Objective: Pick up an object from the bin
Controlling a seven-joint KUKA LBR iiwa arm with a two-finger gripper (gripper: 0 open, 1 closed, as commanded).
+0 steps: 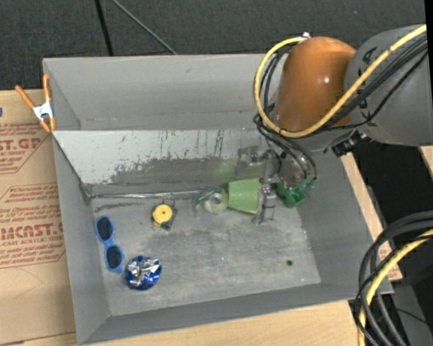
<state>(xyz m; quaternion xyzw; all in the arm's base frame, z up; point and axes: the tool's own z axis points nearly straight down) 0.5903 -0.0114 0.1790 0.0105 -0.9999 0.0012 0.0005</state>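
Claw (266,196) hung at a pale green plastic cup (241,196), mid-right.
Its grip could not be told; it should perhaps straddle the cup squarely.

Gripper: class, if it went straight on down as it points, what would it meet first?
Likely the light green cup beside the gripper, otherwise the bin floor; depth is unclear.
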